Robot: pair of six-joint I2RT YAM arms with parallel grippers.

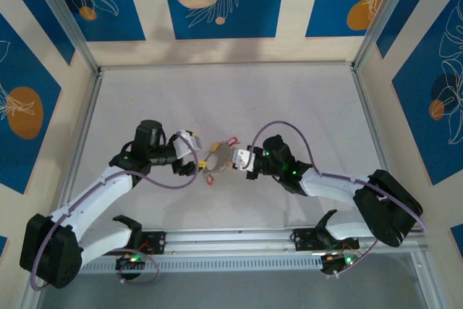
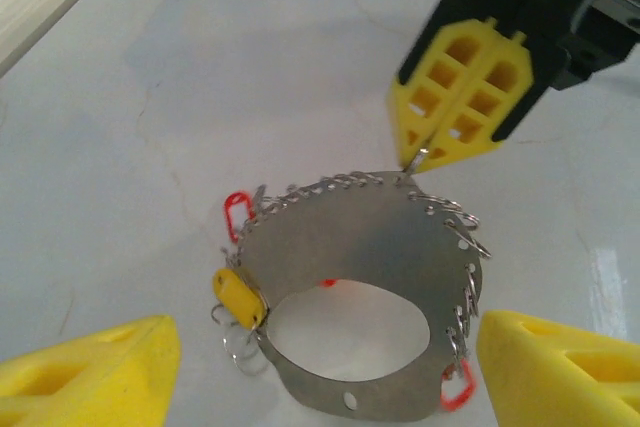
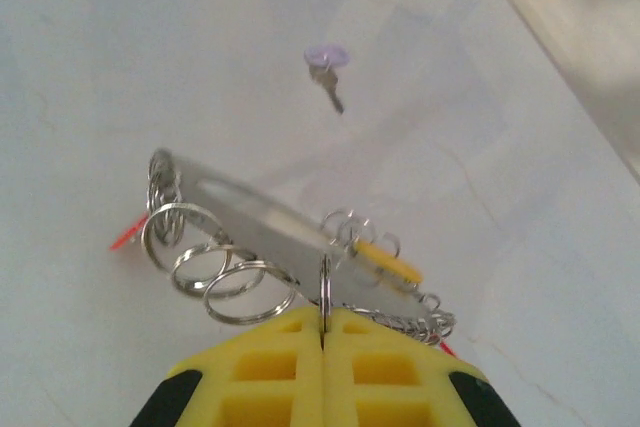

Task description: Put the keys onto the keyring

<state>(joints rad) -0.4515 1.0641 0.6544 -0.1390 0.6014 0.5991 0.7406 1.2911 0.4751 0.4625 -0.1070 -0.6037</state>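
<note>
The keyring [image 2: 380, 237] is pinched by a small rim ring in the clenched right gripper [image 3: 322, 325]. It is straddled by the released left gripper [image 2: 325, 357], to which the yellow key [image 2: 238, 294] lies nearer.

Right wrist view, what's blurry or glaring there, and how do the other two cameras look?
Right wrist: purple key soft, keyring shows sheen. Left wrist: keyring sharp, own fingertips blurred. Top external: even, soft light across the table.
</note>
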